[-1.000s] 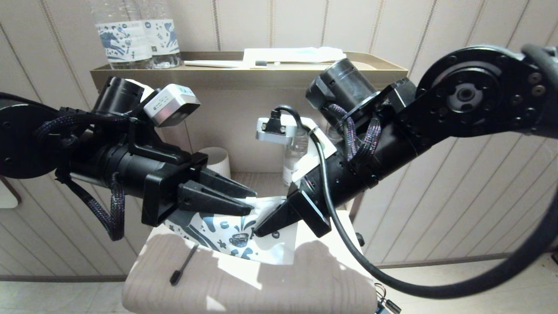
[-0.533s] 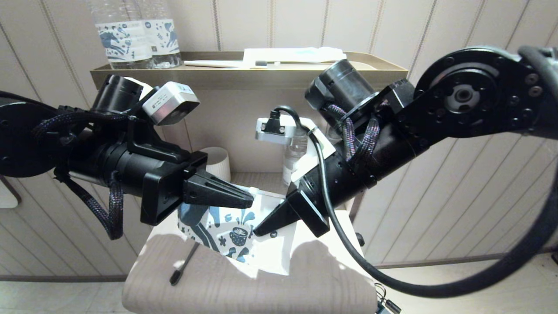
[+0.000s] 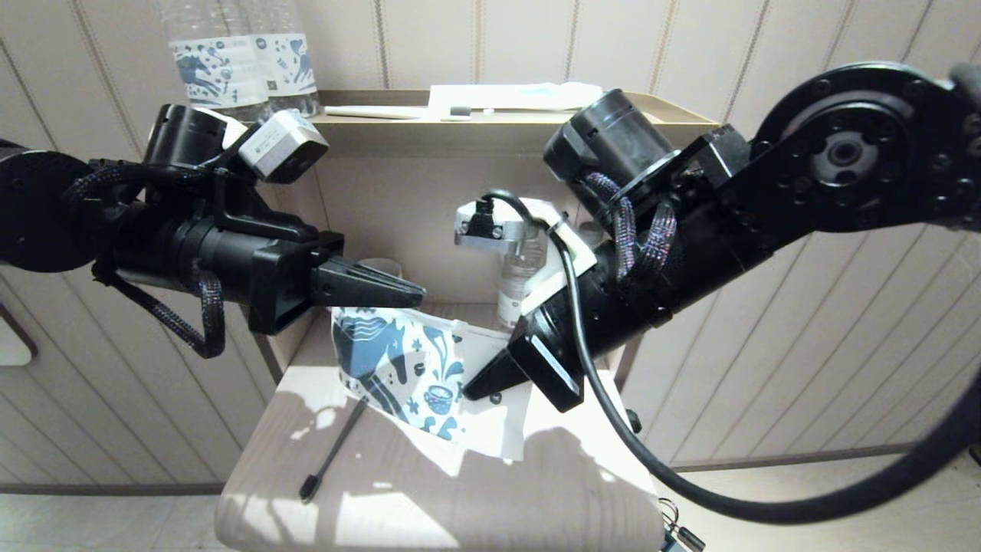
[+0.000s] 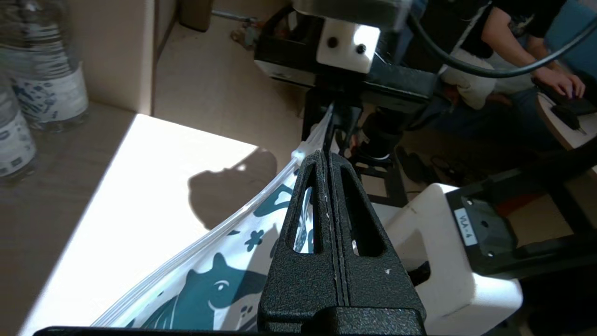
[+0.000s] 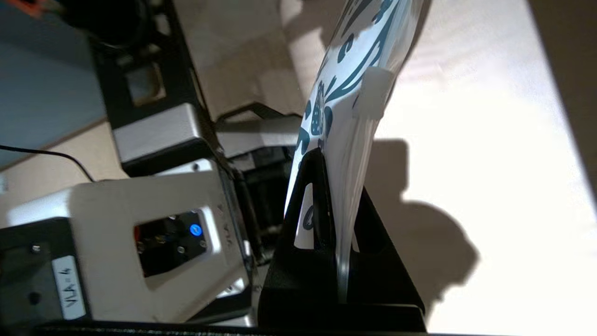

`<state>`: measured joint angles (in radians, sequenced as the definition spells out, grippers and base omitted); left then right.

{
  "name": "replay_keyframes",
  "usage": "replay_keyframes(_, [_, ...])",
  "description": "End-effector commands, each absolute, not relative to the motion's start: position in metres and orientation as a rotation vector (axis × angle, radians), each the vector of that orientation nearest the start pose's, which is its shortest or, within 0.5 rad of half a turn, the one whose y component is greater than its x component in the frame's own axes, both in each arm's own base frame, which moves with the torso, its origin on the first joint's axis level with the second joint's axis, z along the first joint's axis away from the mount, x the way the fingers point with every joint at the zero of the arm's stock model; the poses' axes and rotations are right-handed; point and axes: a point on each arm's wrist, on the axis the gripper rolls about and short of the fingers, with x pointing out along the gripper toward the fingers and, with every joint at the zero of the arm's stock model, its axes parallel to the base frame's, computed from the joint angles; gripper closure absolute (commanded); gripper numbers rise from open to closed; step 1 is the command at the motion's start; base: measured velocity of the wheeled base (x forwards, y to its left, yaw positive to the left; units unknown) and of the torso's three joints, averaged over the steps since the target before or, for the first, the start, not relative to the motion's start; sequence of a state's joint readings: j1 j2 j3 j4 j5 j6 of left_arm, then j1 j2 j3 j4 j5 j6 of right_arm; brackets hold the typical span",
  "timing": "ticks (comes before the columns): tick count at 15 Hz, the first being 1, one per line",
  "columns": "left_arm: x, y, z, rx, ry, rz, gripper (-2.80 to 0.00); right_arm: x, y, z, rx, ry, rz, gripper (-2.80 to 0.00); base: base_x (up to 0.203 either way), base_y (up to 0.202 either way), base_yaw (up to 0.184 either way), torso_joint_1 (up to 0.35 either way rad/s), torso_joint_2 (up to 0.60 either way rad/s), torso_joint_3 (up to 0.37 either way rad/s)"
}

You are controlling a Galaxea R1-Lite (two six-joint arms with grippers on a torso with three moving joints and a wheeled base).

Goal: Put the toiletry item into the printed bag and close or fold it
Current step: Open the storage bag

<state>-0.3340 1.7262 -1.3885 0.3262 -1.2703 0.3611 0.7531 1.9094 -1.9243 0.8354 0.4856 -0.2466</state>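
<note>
Head view: my left jaws (image 3: 410, 292) are shut, empty, and my right jaws (image 3: 471, 389) are clamped on the white horse-printed zip pouch (image 3: 414, 376), lifted off the surface (image 3: 490, 498). The slim grey dark-bristled toothbrush (image 3: 331, 451) lies below them, not yet bagged.

Left wrist view: zip edge behind the shut jaws.

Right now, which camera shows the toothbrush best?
The head view: the toothbrush lies on the table, its handle end reaching the edge of the bag, not inside. Neither wrist view shows it; both show only the bag.
</note>
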Motion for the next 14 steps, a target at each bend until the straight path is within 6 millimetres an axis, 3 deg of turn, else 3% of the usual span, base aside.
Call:
replay_keyframes(1, [0.297, -0.121, 0.247, -0.067, 0.398, -1.594, 0.0, 0.232, 0.241, 0.289, -0.386, 0.74, 1.197, 0.0, 0.0, 0.0, 0.0, 0.0, 0.0, 0.0])
replay_keyframes(5, [0.3, -0.118, 0.248, -0.064, 0.402, -1.572, 0.0, 0.214, 0.231, 0.295, -0.545, 0.758, 1.131, 0.0, 0.0, 0.0, 0.0, 0.0, 0.0, 0.0])
replay_keyframes(14, [0.277, -0.116, 0.257, -0.063, 0.381, -1.612, 0.0, 0.192, 0.243, 0.296, -0.638, 0.717, 1.192, 0.0, 0.0, 0.0, 0.0, 0.0, 0.0, 0.0])
